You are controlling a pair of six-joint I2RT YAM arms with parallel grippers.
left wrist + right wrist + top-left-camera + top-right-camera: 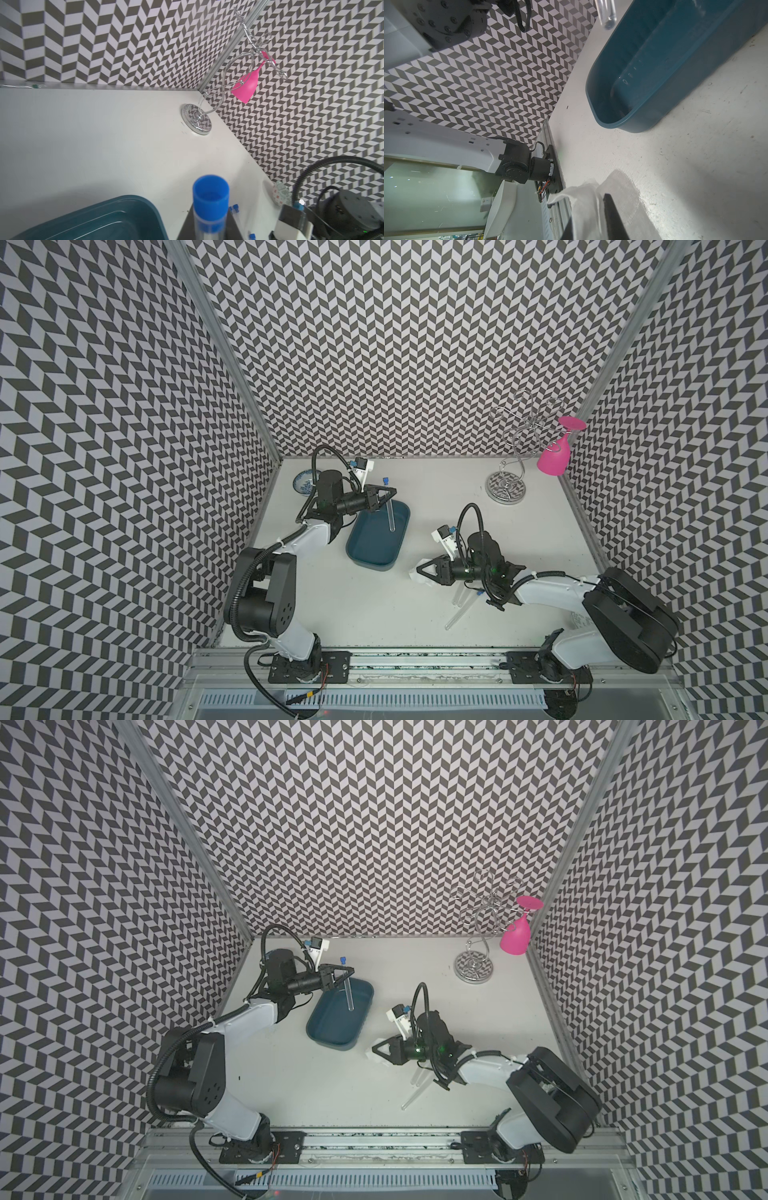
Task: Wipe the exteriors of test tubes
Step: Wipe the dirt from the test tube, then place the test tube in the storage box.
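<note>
Gripping, left arm: the left fingers (390, 492) are clenched on one test tube (391, 516), just below its blue cap (211, 193).
Held tube, pose: cap up and close to upright with a slight tilt. In both top views its clear body lies over the inside of the tub (376, 567).
Held tube, lower end: in the right wrist view the rounded end (607, 14) hangs in the air by the tub's far rim, touching nothing.
Tub: teal with rounded corners, standing on the tabletop (374, 614) between the two arms and closer to the left one. A few small drops show on its inner wall.
Right arm: the right fingers (611, 214) are pinched on a white gauzy wipe (412, 576), held low over the tabletop. It is near the tub's front corner and apart from it.
Loose test tubes (457, 613): lying flat on the tabletop under the right wrist and partly hidden by it. Three rounded ends show, pointing toward the front rail, well apart from the tub.
Far right corner: a chrome wire stand (505, 487) with a pink glass (555, 458) hanging upside down from it.
Behind the left arm: a small blue-patterned dish (302, 483), mostly hidden.
</note>
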